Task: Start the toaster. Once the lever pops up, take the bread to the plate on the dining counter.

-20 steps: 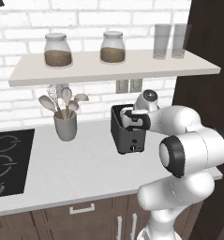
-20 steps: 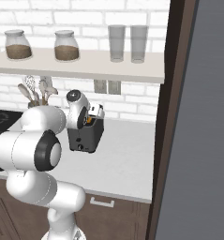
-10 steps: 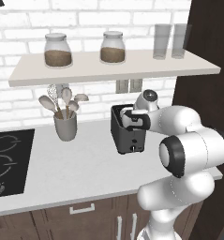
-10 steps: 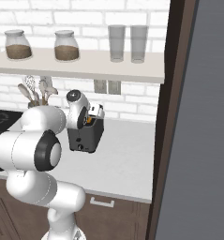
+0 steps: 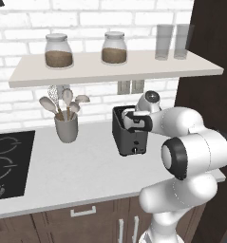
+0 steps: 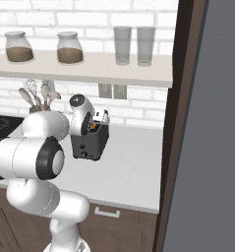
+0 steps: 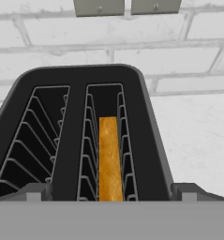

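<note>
**Gripper held over the toaster, bread in the right slot**

At the left of the worktop (image 5: 62, 166) a grey utensil cup (image 5: 66, 128) is seen. The toaster (image 5: 129, 135) stands to its right, against the brick wall. The bread (image 7: 109, 157) is seated upright in the right-hand slot. The gripper (image 7: 111, 191) is poised above the toaster's near end, fingers spread wide, nothing grasped.
</note>
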Robot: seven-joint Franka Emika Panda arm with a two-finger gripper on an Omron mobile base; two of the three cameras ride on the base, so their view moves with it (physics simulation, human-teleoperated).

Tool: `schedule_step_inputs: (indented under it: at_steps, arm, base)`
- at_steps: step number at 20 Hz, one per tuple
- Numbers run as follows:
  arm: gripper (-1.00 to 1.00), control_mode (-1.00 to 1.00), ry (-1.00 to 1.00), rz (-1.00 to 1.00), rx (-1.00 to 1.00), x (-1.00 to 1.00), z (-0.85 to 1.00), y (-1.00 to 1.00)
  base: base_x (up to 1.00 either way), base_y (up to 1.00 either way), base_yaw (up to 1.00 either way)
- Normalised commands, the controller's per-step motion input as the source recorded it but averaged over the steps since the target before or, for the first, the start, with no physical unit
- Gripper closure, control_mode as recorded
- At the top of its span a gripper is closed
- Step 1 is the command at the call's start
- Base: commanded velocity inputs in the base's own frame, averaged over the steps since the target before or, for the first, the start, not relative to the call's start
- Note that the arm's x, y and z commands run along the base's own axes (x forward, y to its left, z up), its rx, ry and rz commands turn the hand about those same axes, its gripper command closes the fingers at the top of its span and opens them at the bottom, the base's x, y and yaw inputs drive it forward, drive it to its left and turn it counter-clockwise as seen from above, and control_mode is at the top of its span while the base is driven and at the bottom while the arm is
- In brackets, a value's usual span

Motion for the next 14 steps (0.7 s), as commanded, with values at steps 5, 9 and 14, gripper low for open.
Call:
schedule_step_inputs:
  at_steps: [5, 9, 14]
  arm:
    - [-1.00, -1.00, 0.00, 0.00, 0.00, 0.00, 0.00, 0.00]
    - [-1.00, -1.00, 0.00, 0.00, 0.00, 0.00, 0.00, 0.00]
    - [-1.00, -1.00, 0.00, 0.00, 0.00, 0.00, 0.00, 0.00]
  base:
    - [0.00, 0.00, 0.00]
    - [0.00, 0.00, 0.00]
    - [0.00, 0.00, 0.00]
